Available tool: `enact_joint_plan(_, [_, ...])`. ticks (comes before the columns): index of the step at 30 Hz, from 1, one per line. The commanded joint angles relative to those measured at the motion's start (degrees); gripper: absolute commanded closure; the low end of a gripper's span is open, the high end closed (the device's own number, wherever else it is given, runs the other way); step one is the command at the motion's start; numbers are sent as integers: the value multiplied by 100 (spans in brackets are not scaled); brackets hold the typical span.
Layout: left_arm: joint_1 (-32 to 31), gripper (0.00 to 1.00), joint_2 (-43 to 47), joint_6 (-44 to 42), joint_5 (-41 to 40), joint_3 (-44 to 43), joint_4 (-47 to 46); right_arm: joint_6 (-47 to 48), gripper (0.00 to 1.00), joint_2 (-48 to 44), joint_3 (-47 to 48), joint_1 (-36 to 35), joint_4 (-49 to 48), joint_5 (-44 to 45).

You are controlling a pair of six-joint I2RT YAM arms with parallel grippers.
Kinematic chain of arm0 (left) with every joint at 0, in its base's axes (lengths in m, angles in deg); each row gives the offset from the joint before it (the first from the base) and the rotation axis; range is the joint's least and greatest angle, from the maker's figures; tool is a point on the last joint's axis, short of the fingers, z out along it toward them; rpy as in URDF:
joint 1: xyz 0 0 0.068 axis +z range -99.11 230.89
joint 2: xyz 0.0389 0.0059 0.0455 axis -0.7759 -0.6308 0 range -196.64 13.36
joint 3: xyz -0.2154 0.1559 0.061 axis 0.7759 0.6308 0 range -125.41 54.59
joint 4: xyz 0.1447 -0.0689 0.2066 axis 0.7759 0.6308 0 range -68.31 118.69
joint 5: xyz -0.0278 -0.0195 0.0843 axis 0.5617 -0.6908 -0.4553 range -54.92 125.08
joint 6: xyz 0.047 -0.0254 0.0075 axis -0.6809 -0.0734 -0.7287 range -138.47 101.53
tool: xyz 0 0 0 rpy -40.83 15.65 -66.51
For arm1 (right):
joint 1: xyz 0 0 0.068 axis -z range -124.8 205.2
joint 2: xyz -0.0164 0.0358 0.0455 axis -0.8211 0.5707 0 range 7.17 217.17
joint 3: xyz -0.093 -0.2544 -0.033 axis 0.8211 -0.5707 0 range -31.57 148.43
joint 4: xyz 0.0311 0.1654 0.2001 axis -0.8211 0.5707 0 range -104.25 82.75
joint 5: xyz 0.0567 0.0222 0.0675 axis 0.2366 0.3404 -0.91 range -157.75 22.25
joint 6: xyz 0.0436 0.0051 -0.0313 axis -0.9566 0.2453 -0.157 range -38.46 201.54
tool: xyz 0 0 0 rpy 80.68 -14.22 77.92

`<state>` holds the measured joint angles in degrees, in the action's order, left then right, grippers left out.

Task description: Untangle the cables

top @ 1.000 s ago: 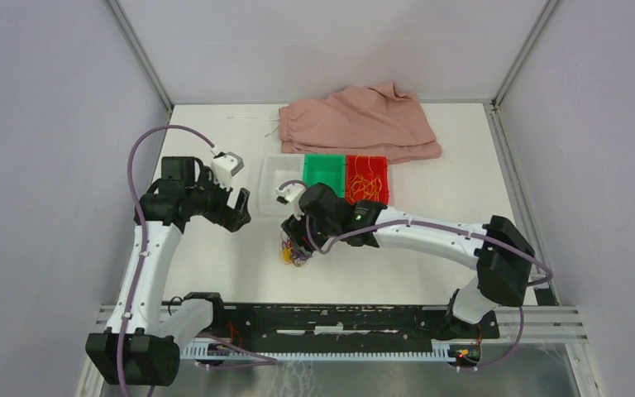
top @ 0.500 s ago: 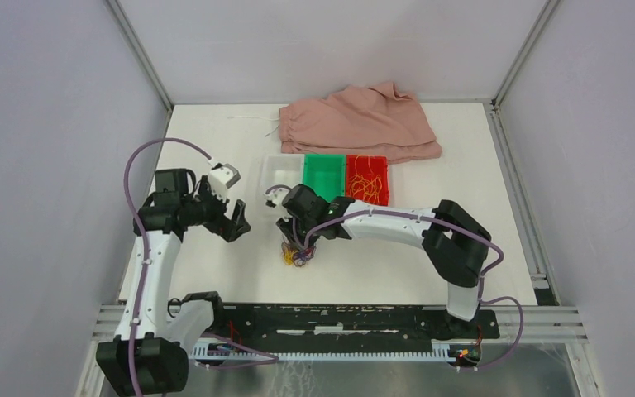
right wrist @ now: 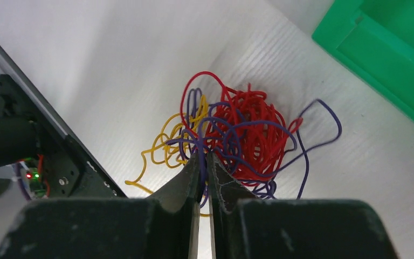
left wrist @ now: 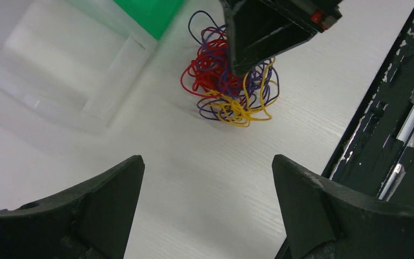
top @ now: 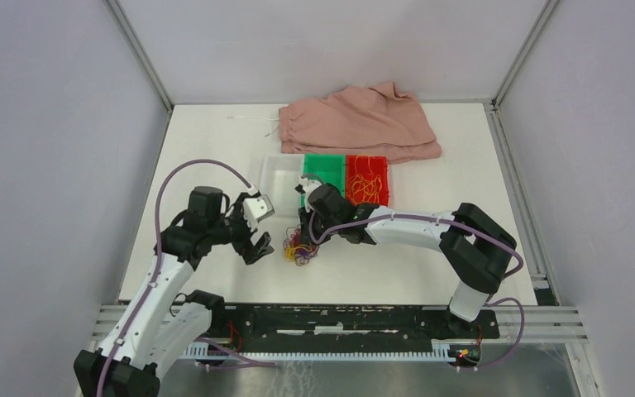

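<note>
Red, yellow and purple cables [right wrist: 242, 135] sit in one clump on the table [right wrist: 86, 65], right at the tips of the right fingers [right wrist: 197, 170], which look pinched shut on a purple strand or two. Left fingers [top: 256, 246] are wide open and empty, clump just ahead of them. Nothing pins it down, so I reckon a pull drags the whole ball or tightens the knots.

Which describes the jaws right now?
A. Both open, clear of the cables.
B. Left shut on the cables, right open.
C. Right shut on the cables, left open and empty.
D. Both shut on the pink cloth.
C: the right gripper has its jaws pinched together in the tangled cables, while the left gripper is spread wide, holding nothing.
</note>
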<state>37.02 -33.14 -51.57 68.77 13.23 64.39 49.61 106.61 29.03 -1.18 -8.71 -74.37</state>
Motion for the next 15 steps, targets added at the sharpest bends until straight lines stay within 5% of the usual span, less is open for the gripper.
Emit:
enact_joint_plan(1, [-401, 5, 333, -691, 283, 327, -597, -662, 88, -242, -53, 86, -740, -250])
enact_joint_plan(15, [-1169, 14, -877, -2514, 82, 722, -1312, -1238, 89, -142, -422, 212, -1509, -699])
